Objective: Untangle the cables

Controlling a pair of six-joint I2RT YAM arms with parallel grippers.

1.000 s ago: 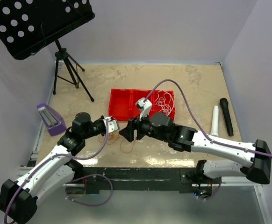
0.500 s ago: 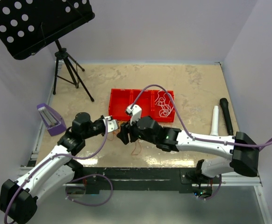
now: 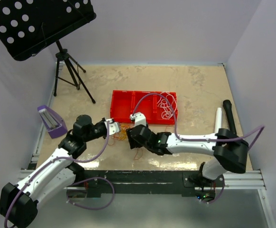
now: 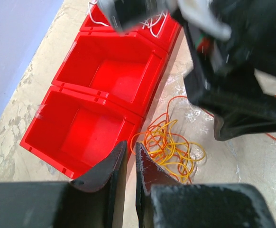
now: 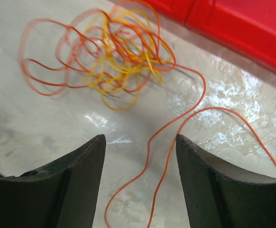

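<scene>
1. Task is partly done, as I judge it: one white cord already lies apart from the others, the rest is not sorted
2. What's left: orange-yellow tangle sits on the table, just in front of the red tray and between my two pincers; its loops are all crossed over each other
3. A red-orange cord runs through that tangle and trails out toward me across the table, so at least two cords need pulling apart
4. My right pincer is apart and holds nothing; it hangs low over the trailing red-orange cord, just short of the tangle
5. My left pincer has its fingers nearly together with only a slit between them; the tips are well above the table, and I cannot tell if a strand is pinched
6. Containers: the red tray has three compartments in a row
7. The right compartment holds the white cord in a loose pile, with a bit of loop over the rim
8. The middle compartment and left compartment have nothing in them
9. My guess is one cord per compartment, so two drops are left
</scene>
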